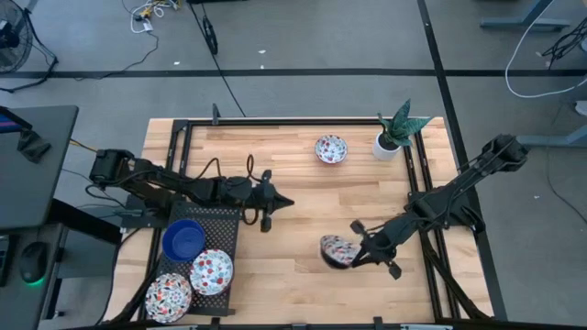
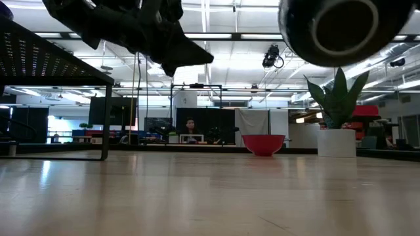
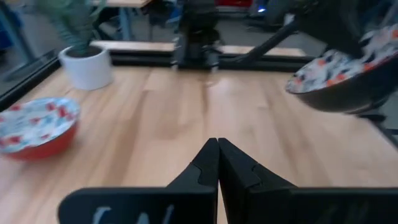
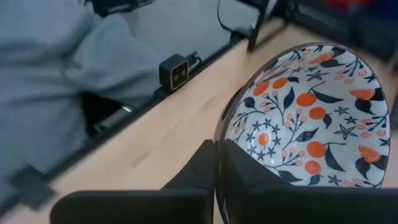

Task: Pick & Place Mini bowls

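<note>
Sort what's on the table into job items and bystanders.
Job:
held floral bowl, in right pincer
floral bowl near the pot
blue bowl and two floral bowls on the rack
left pincer, shut, empty

Bystanders:
plant pot
</note>
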